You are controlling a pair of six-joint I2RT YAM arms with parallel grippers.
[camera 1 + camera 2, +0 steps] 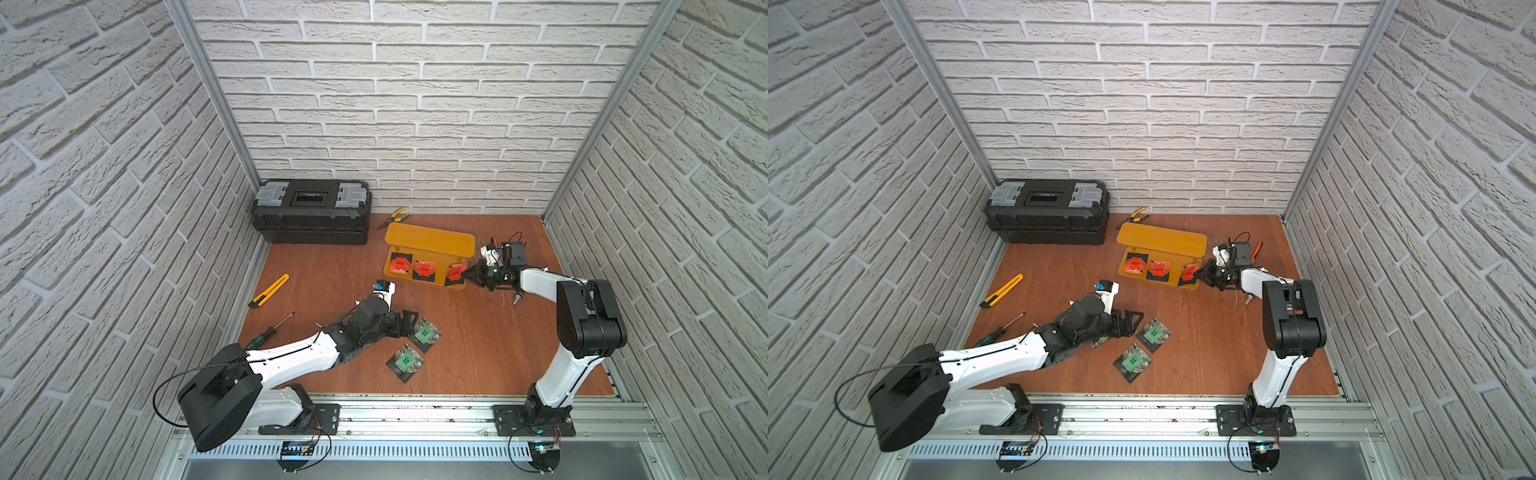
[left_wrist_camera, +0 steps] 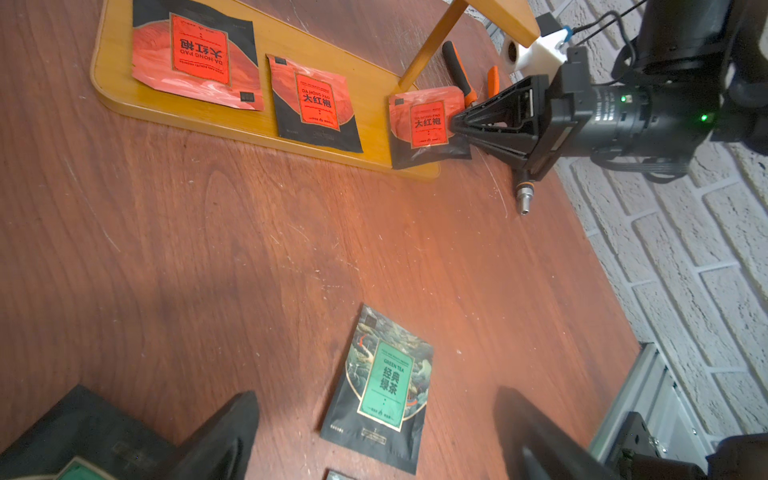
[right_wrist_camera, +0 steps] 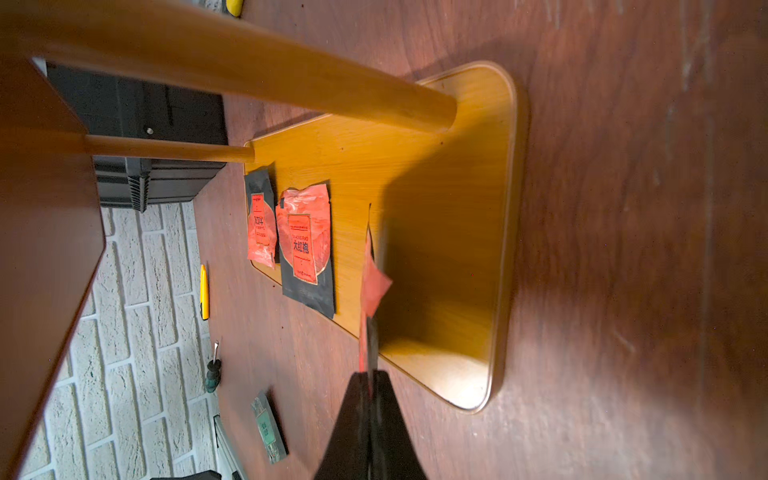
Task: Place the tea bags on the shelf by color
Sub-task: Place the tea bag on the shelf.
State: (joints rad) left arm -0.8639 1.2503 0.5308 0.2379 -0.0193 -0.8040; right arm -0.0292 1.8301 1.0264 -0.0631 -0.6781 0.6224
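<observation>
Currently I read two steps in hand: the reds are almost finished and the greens are about to begin.

On my left, the left arm (image 1: 291, 353) reaches low and forward from the front edge of the tabletop (image 1: 332, 270), wrist pitched down. The left gripper (image 1: 409, 323) hovers with its jaws spread wide and empty, just beside a green tea bag (image 1: 425, 334) lying flat on the front half of the tabletop. A second green tea bag (image 1: 407, 361) lies close by, nearer the front edge. A third green tea bag (image 2: 79, 471) seems tucked under that wrist, mostly hidden. My next move there, I judge, is to lower the open jaws astride the nearest one. It is a flat sachet on wood, so I would have to catch an edge or a raised corner.

Further right, the shelf (image 1: 430, 239) stands toward the back edge. On its lower plate (image 2: 374, 87) a red tea bag (image 1: 400, 264) lies at the left end and a second red tea bag (image 1: 424, 269) in the middle. The right gripper (image 1: 468, 275) is clamped on the third red tea bag (image 1: 456, 273) at the plate's right end, one corner overhanging the plate's front edge. The right arm (image 1: 582, 316) rises from its base, elbow high, forearm stretched toward that end. I would push the bag further in before letting go.
</observation>
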